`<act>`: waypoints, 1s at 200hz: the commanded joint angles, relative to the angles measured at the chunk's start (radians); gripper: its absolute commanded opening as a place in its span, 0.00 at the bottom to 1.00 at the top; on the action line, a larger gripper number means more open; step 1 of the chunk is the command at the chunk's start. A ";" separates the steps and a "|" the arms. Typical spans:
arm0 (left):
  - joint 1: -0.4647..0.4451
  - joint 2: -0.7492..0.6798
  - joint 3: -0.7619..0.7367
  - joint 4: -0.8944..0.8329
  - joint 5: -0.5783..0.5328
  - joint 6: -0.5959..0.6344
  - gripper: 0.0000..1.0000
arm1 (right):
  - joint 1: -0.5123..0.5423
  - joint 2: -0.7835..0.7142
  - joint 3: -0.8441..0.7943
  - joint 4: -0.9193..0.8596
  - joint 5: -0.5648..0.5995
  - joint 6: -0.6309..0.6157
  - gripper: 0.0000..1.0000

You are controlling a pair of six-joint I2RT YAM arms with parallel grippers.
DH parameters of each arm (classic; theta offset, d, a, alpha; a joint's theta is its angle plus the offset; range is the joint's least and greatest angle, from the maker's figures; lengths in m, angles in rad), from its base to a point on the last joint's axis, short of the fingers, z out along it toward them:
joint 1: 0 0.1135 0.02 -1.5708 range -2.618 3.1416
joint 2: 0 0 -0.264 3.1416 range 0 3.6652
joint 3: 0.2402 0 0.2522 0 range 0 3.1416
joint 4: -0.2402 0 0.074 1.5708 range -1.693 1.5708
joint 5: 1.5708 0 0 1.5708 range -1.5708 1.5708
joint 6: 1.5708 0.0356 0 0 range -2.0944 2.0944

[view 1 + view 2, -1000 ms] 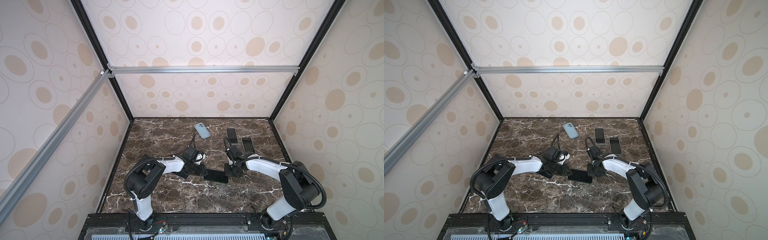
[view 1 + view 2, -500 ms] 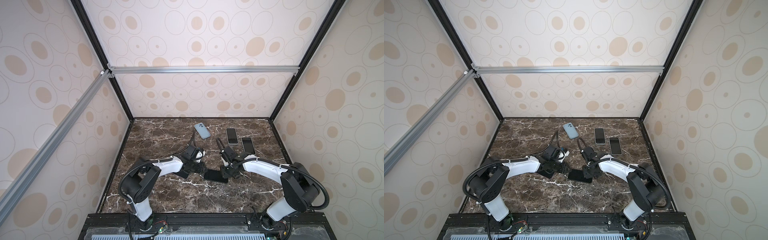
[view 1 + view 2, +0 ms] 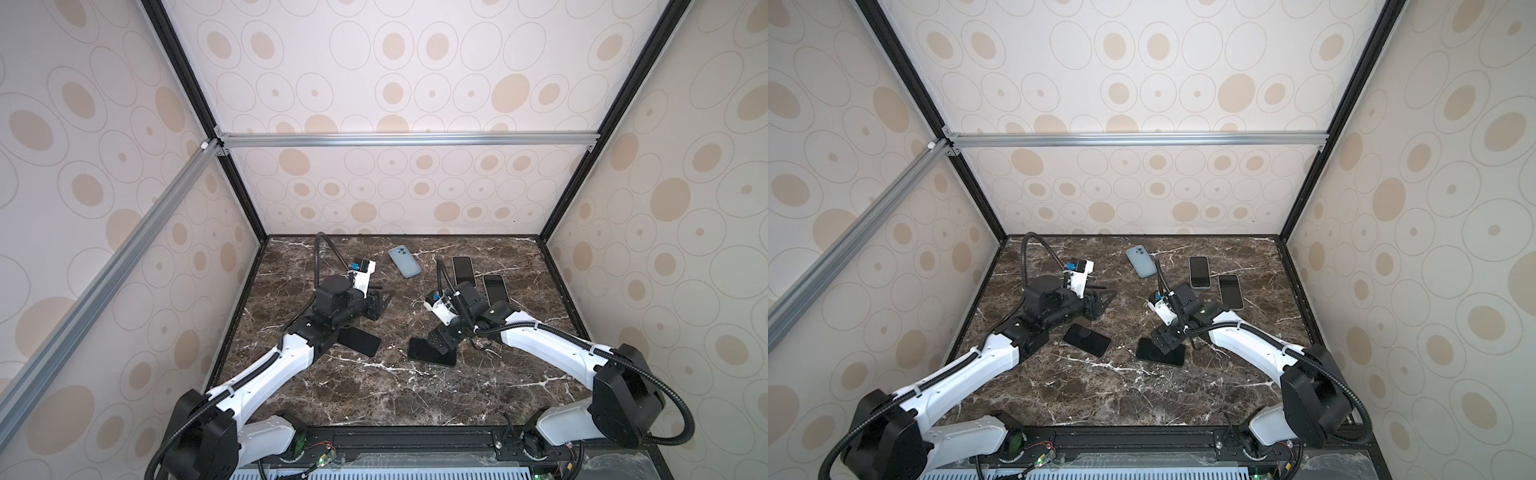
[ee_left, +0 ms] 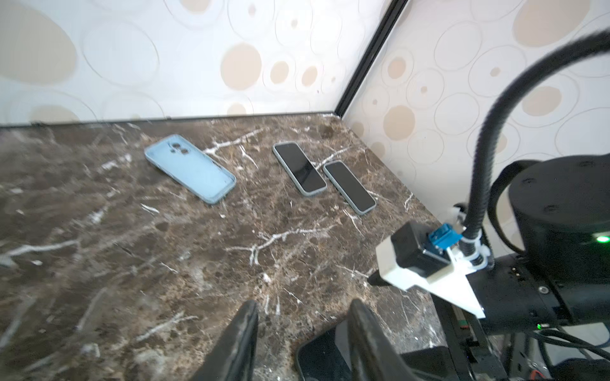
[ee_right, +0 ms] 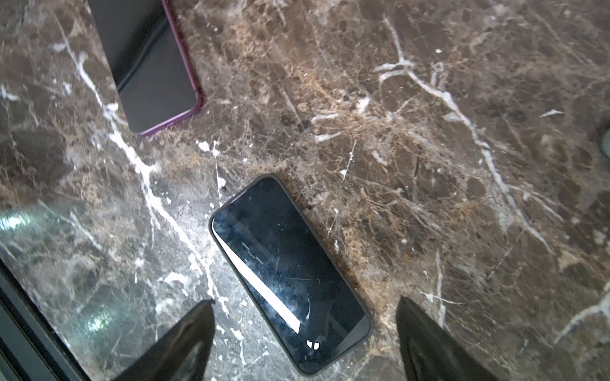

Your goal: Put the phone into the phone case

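Where both arms met at the middle a second ago, they now stand apart. Jaws of the right gripper (image 5: pixel 306 301) have spread wide, releasing the black phone (image 5: pixel 290 273), which lies flat on the tabletop (image 3: pixel 395 395) near the centre. The left gripper (image 4: pixel 302 308) has drawn back left, its jaws parted and empty, with the purple-rimmed case (image 3: pixel 361 341) lying beside it.

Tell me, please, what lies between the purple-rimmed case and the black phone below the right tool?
Just bare marble tabletop separates the purple-rimmed case from the black phone; the right wrist view shows it.
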 commanded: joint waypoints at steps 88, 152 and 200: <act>0.073 -0.225 -0.097 0.165 -0.161 0.112 0.74 | 0.032 0.214 0.025 -0.030 0.078 -0.023 0.99; 0.077 -0.218 -0.098 0.160 -0.164 0.103 0.74 | 0.074 0.271 0.047 -0.090 0.065 -0.016 0.99; 0.077 -0.214 -0.096 0.157 -0.163 0.098 0.74 | 0.124 0.312 0.097 -0.137 0.083 -0.015 0.99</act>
